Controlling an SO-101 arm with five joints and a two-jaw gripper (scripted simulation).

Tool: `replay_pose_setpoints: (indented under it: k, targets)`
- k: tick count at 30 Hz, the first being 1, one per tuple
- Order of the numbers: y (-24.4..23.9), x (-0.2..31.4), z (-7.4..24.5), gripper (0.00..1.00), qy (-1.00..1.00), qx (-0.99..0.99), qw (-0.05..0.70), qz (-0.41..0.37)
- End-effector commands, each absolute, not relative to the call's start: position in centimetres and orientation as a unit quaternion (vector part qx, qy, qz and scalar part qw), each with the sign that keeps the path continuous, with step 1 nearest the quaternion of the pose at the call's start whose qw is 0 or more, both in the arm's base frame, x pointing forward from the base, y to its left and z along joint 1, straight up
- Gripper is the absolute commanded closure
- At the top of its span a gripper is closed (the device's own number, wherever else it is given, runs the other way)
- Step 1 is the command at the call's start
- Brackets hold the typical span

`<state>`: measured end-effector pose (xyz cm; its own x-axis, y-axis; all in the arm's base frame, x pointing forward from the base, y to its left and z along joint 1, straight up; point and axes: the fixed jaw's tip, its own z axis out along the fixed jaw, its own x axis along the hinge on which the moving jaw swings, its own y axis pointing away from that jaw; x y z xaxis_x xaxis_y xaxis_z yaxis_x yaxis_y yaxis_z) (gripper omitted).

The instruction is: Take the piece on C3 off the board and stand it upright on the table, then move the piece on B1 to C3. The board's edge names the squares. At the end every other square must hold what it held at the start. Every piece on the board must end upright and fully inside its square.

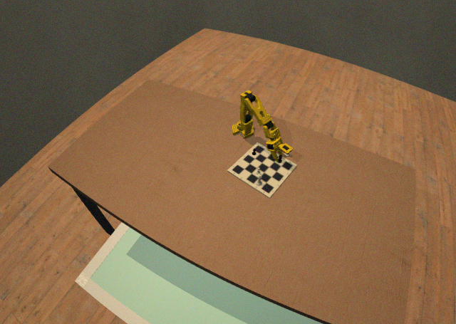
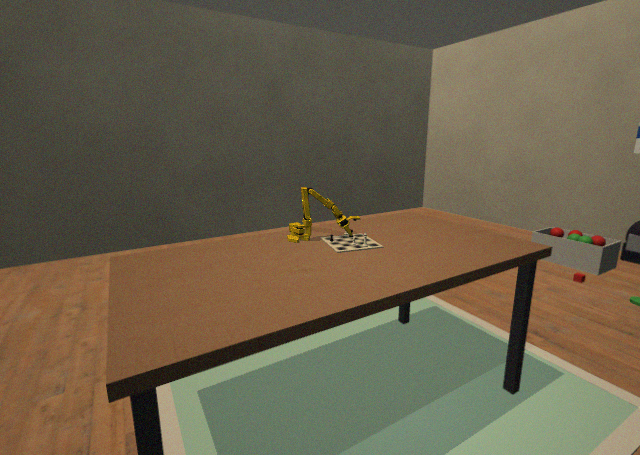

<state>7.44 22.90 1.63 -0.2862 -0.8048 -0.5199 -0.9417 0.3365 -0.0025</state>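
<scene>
The small chessboard (image 1: 262, 169) lies on the brown table in front of the yellow arm's base (image 1: 244, 128). A black piece (image 1: 253, 152) stands at the board's far left corner. Another black piece (image 1: 279, 159) stands near the far right edge. Two pale pieces (image 1: 259, 176) stand between the board's middle and its near edge, too small to tell apart. My gripper (image 1: 277, 156) points down right over the second black piece, and its fingers stand nearly closed with nothing plainly between them. In the side view the gripper (image 2: 351, 231) is low over the board (image 2: 351, 242). The square labels are too small to read.
The board sits at the far middle of the large table (image 1: 235, 203). A grey bin of red and green balls (image 2: 576, 246) stands on the floor at the right, away from the table. A green rug (image 2: 392, 388) lies under the table.
</scene>
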Motion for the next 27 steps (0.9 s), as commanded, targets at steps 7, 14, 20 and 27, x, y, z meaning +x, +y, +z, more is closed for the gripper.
replay_pose_setpoints:
  k: [7,14,20,27]
  targets:
    - [22.87,7.64,2.14,0.88,0.791,-0.548,0.222,0.155]
    - [23.27,7.77,2.59,0.88,0.791,-0.548,0.222,0.156]
    - [23.46,7.83,2.81,0.88,0.791,-0.548,0.222,0.156]
    - [23.45,7.84,2.81,0.88,0.791,-0.548,0.222,0.156]
